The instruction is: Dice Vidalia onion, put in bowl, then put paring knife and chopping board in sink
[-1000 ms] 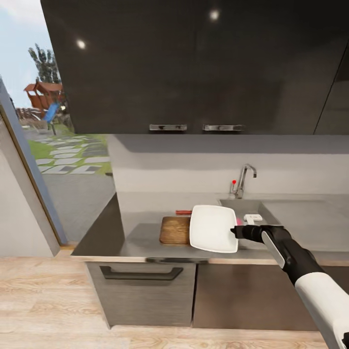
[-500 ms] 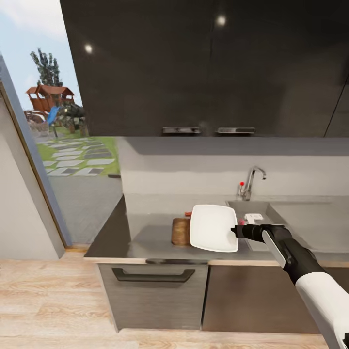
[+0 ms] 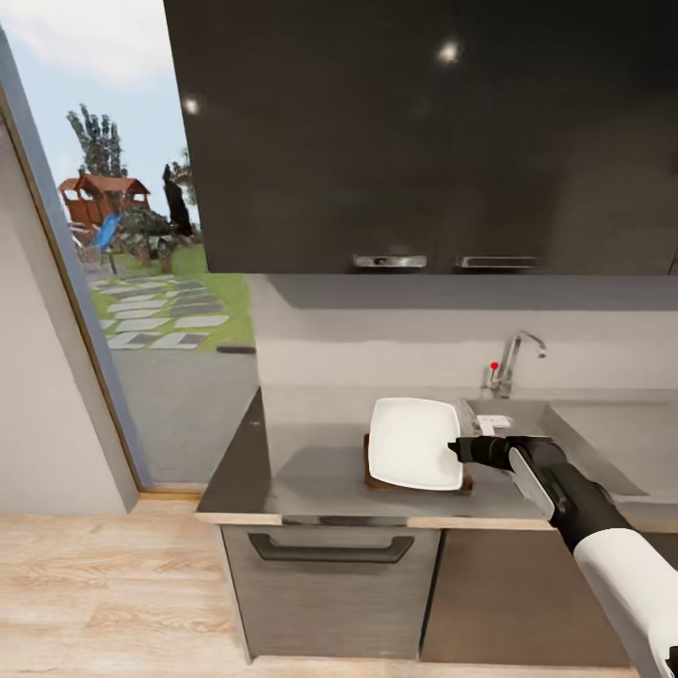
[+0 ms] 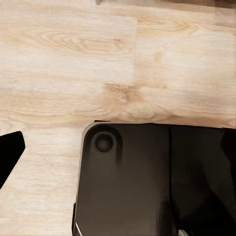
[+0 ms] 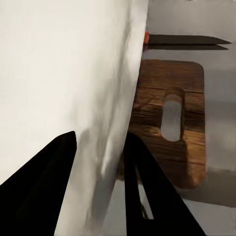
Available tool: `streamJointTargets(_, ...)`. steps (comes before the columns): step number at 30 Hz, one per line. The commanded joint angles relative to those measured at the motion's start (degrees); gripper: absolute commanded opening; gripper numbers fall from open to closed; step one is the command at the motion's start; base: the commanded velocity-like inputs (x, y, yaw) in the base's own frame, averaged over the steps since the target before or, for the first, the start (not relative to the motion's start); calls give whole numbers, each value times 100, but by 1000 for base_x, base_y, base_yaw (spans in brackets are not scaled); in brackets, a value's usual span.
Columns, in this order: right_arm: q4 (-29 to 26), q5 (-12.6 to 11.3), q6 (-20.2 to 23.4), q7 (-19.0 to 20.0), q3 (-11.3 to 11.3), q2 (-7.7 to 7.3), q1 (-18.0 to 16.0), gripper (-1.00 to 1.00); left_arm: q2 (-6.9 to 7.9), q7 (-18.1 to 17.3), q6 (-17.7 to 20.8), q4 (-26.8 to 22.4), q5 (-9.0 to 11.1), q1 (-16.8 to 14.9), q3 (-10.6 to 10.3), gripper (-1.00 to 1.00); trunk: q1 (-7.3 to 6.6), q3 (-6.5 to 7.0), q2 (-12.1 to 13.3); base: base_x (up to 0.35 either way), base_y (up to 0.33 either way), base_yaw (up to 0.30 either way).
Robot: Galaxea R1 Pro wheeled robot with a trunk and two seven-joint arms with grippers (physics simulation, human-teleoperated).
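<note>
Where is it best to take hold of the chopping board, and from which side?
I would grip the chopping board at its slotted end: one finger down through the handle slot, the other outside the short edge, coming from above. It lies flat on the countertop, so its thin sides offer little. The right claw holds the bowl.

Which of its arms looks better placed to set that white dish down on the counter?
The right. Its gripper already grips the bowl by the rim, holding it above the chopping board on the countertop. The left wrist camera faces the wood floor, so that arm is probably hanging low.
</note>
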Motion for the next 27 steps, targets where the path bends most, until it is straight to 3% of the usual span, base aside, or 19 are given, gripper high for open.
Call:
streamJointTargets(1, -5, -4, 23, 5, 14, -5, -1, -100, 0, -4, -8, -6, 31, 3, 2, 100, 3, 9, -3, 81, 279, 52)
streamJointTargets(19, -5, -4, 66, -4, 37, 12, -2, -100, -1, -4, -8, -2, 31, 3, 2, 100, 3, 20, -3, 81, 292, 4)
streamJointTargets(23, -5, -4, 75, -4, 297, 19, -2, -100, -2, -4, -8, -1, 31, 3, 2, 100, 3, 20, -3, 81, 301, 0)
streamJointTargets(27, -5, -4, 134, -4, 413, 21, -2, -100, -2, -4, -8, 0, 31, 3, 2, 100, 3, 20, -3, 81, 302, 0)
